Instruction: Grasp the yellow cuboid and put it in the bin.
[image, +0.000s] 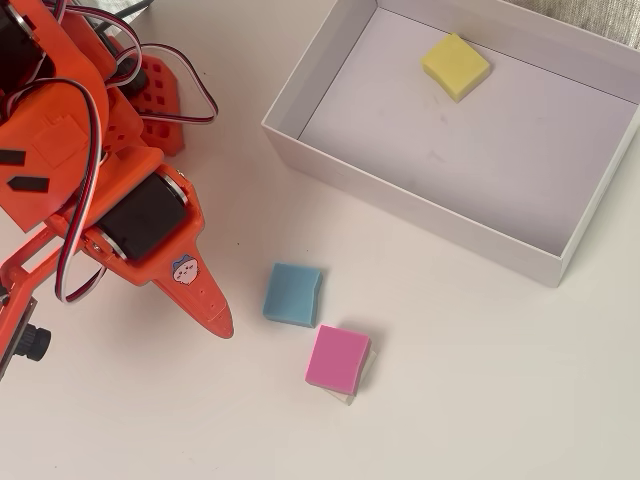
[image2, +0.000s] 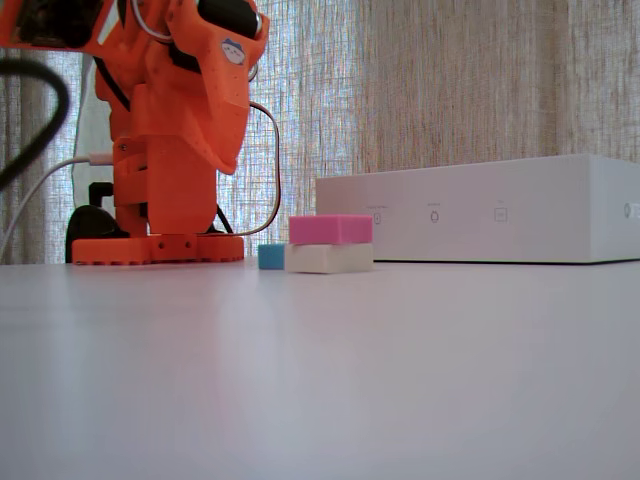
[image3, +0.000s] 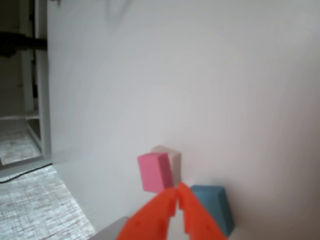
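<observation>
Orange arm (image: 90, 170) hangs folded left of the bin (image: 400, 195), its gripper (image3: 178, 192) pinched together, empty, beside the blue block (image: 293, 294); the yellow cuboid (image: 456, 66) lies inside the bin.

The cuboid (image: 456, 66) lies in the bin (image: 420, 205) (overhead view) — two stacked blocks (image: 338, 360) outside.

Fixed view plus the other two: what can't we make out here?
- Yellow cuboid: unseen in the fixed view, behind the bin wall; outside the wrist view.
- White block under the pink block: mostly covered from overhead.
- Blue block: mostly hidden behind that stack in the fixed view.
</observation>
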